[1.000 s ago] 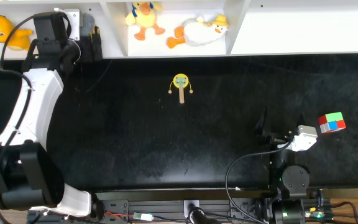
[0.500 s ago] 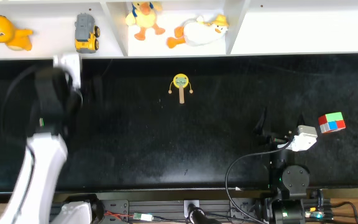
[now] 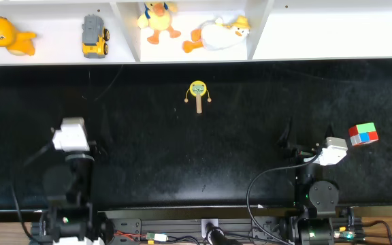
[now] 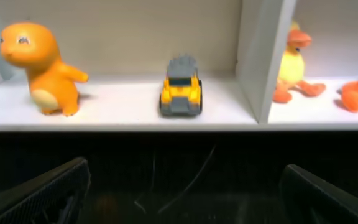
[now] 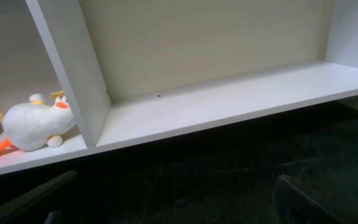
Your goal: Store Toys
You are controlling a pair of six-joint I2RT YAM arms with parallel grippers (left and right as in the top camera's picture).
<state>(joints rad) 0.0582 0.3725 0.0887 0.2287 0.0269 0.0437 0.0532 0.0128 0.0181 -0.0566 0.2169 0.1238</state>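
Black table [image 3: 148,156] fronting white shelf [image 3: 318,34]; colour cube [image 3: 363,133] on table near right pincer [image 5: 173,199], just to its right; rattle [image 3: 197,92] mid-table, handle toward arm bases; left pincer [image 4: 182,186] well apart from cube; both pincers spread open, empty.

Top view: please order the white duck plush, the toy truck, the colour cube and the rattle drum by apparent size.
1. white duck plush
2. toy truck
3. colour cube and rattle drum: too alike to rank.
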